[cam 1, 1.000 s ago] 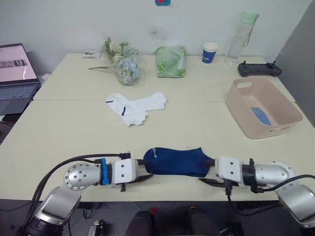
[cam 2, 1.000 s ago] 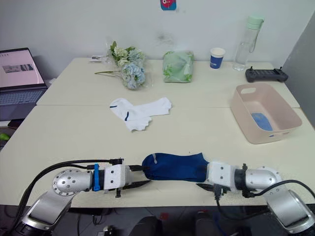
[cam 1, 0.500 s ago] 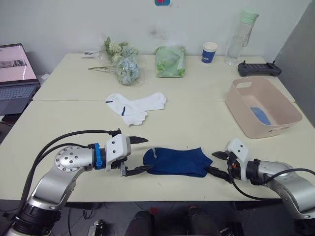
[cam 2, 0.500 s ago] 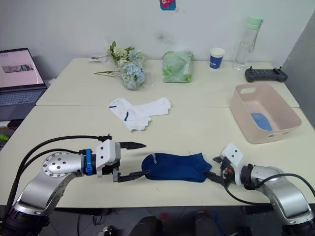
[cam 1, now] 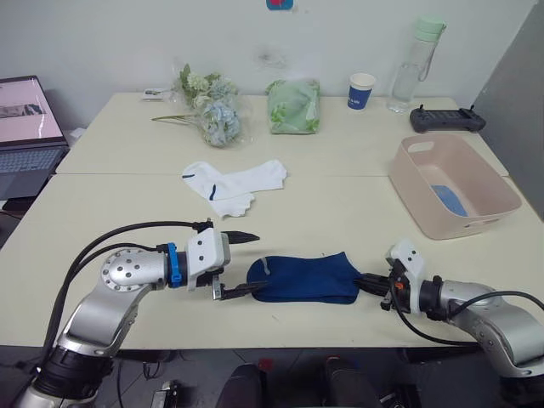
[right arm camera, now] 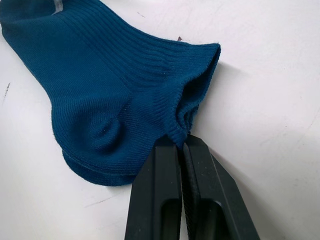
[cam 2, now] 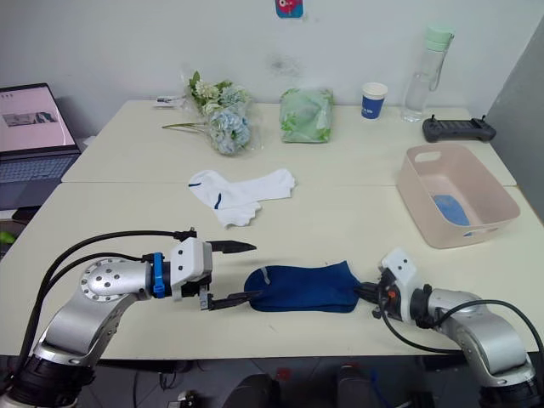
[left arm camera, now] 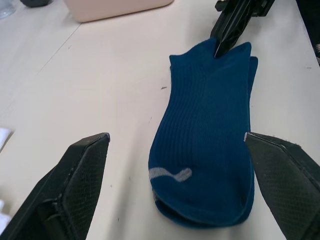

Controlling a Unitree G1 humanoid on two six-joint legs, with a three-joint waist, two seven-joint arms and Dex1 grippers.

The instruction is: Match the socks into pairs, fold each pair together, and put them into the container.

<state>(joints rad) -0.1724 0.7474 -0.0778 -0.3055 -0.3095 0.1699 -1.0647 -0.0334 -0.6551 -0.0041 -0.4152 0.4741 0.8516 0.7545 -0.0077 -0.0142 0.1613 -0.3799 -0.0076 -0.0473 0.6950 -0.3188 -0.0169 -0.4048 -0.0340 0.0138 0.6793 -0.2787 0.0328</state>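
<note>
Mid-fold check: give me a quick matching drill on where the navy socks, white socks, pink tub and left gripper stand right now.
Things:
1. navy socks
2. white socks
3. pink tub
4. left gripper

States:
A. open at one end of the stacked pair
B. loose, farther back on the table
C. holds something light blue
D. pinched at one end by the right gripper

Pairs: 1-D, 2-B, 3-C, 4-A

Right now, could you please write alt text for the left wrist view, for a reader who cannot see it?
A dark blue sock lies flat on a pale table between the two black fingers of the open left gripper. At the sock's far end, the right gripper pinches its edge, and a pink tub stands beyond.
</note>
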